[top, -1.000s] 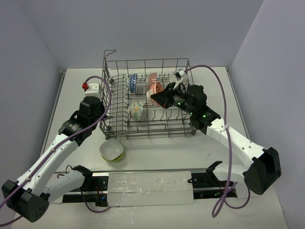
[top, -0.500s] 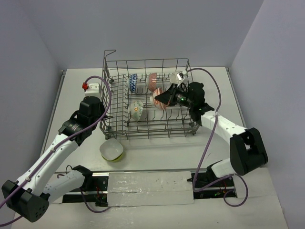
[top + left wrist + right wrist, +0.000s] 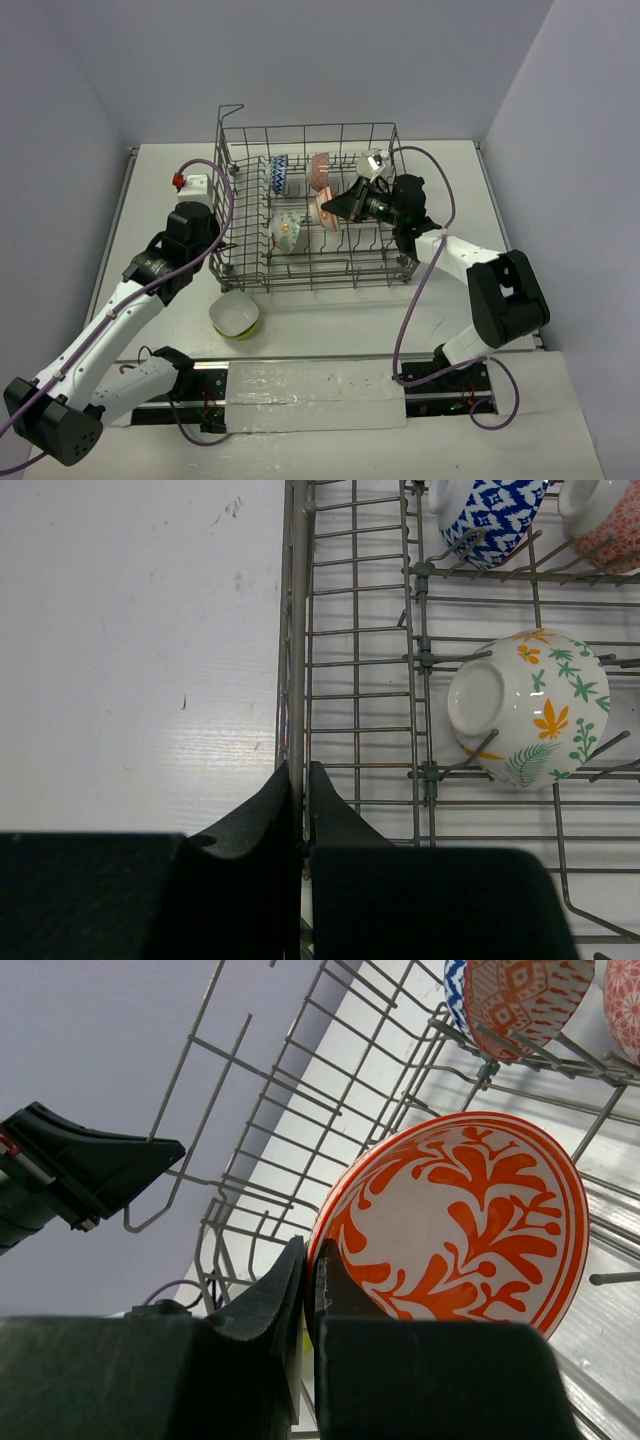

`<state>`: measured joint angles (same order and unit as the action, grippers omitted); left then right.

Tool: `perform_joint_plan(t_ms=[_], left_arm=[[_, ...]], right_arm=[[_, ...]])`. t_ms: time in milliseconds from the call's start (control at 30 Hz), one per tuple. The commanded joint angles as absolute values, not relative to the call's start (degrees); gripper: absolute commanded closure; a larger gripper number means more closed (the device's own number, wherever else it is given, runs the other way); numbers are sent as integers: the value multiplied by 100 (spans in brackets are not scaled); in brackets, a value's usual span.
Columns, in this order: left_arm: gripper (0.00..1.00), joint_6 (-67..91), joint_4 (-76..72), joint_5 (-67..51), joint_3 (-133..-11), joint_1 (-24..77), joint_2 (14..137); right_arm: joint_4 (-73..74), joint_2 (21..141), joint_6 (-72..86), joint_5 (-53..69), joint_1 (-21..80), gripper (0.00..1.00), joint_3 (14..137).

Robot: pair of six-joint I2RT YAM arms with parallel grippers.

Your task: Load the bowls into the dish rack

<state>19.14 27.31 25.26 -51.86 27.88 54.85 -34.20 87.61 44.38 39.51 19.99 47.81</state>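
Between right gripper (image 3: 306, 1265) jaws: orange bowl (image 3: 455, 1225) rim, clamped | just ahead: rack (image 3: 293, 630) tines | left gripper (image 3: 303, 780): pinched on rack edge | next: lower upright between tines, release gently

Site classed as a robotics laboratory test cell. Evidence: plain white rectangular table (image 3: 160, 170) enclosed on 3 sides by bare pale lilac wall panels (image 3: 330, 60); 2 white-and-black jointed robot arms (image 3: 110, 320) fixed to a black mounting rail (image 3: 210, 385) at the near table edge; thick purple cables (image 3: 398, 345) looping loose from the arms; grey metal wire dish rack (image 3: 310, 128) standing on the table
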Motion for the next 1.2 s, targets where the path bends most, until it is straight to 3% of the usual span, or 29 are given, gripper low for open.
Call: perform_joint_plan(t_ms=[0,600,1167], left_arm=[[100,1723,2698,2479,-5203,2751,5396],[100,1723,2698,2443,-5194,2751,5440],[100,1723,2698,2417,-5203,2751,5458]], right_arm=[[-4306,8745,4632,4069,1969,100,4702],[-4237,8622,4395,3753,1925,100,4052],[-2743,7972,3560,3138,1872,64,4192]])
